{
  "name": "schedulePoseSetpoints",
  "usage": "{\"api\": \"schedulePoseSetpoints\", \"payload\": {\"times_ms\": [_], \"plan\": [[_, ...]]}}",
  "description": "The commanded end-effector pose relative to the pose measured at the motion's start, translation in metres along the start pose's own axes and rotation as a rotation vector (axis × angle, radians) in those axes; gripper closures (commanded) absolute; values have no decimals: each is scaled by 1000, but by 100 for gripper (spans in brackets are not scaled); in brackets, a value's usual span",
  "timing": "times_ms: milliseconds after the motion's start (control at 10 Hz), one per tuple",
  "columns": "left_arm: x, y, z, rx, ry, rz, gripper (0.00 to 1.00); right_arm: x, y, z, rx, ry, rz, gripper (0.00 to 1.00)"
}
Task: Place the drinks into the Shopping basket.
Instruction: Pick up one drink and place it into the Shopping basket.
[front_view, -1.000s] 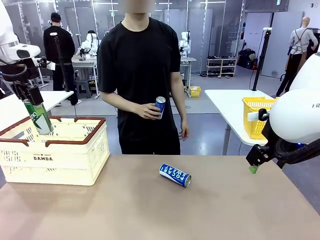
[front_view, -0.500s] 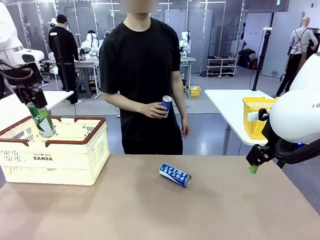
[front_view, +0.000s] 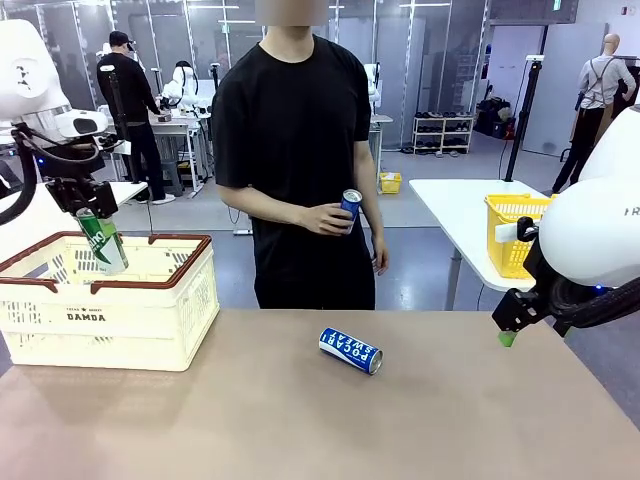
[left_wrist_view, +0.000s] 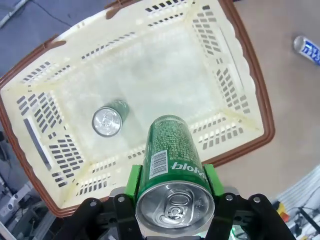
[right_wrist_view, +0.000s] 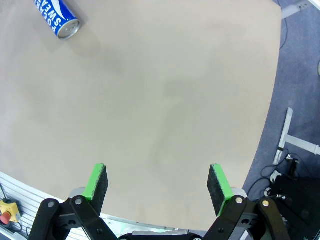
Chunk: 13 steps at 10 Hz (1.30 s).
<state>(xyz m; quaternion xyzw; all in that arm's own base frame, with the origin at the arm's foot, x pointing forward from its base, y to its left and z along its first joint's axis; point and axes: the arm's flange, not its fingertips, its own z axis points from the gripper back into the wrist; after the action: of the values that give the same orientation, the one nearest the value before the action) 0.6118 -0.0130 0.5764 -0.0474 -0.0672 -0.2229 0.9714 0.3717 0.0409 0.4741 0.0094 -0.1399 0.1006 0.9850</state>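
My left gripper (front_view: 88, 205) is shut on a green can (front_view: 103, 241), holding it tilted above the cream Shopping basket (front_view: 110, 320). From the left wrist the held green can (left_wrist_view: 172, 165) hangs over the basket (left_wrist_view: 240, 80), between the green pads (left_wrist_view: 133, 179). Another green can (left_wrist_view: 109, 119) stands upright on the basket floor. A blue can (front_view: 350, 350) lies on its side mid-table; it is also in the right wrist view (right_wrist_view: 56, 17) and the left wrist view (left_wrist_view: 308, 49). The person holds a blue can (front_view: 349, 207) in one hand. My right gripper (right_wrist_view: 157, 182) is open over bare table at the right edge, also seen from the front (front_view: 507, 325).
The person stands at the far side of the brown table (front_view: 300, 420). A yellow mesh basket (front_view: 512, 232) sits on a white table behind at the right. The basket's brown handles (front_view: 120, 285) rise along its rim.
My left gripper has carried the green can rightward and a little down, further over the basket. The person has stepped slightly right with the blue can. The right arm has stayed still.
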Motion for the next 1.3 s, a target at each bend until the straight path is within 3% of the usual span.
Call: {"api": "schedulePoseSetpoints", "payload": {"times_ms": [0, 700, 1200], "plan": [[12, -1, -6, -16, 50, 55, 42, 1, -2, 1, -1, 4, 18, 0], [25, -4, -96, -11, 121, 123, 42, 1, -2, 1, -1, 4, 18, 0], [21, -3, -136, 9, 104, 151, 42, 1, -2, 1, -1, 4, 18, 0]]}}
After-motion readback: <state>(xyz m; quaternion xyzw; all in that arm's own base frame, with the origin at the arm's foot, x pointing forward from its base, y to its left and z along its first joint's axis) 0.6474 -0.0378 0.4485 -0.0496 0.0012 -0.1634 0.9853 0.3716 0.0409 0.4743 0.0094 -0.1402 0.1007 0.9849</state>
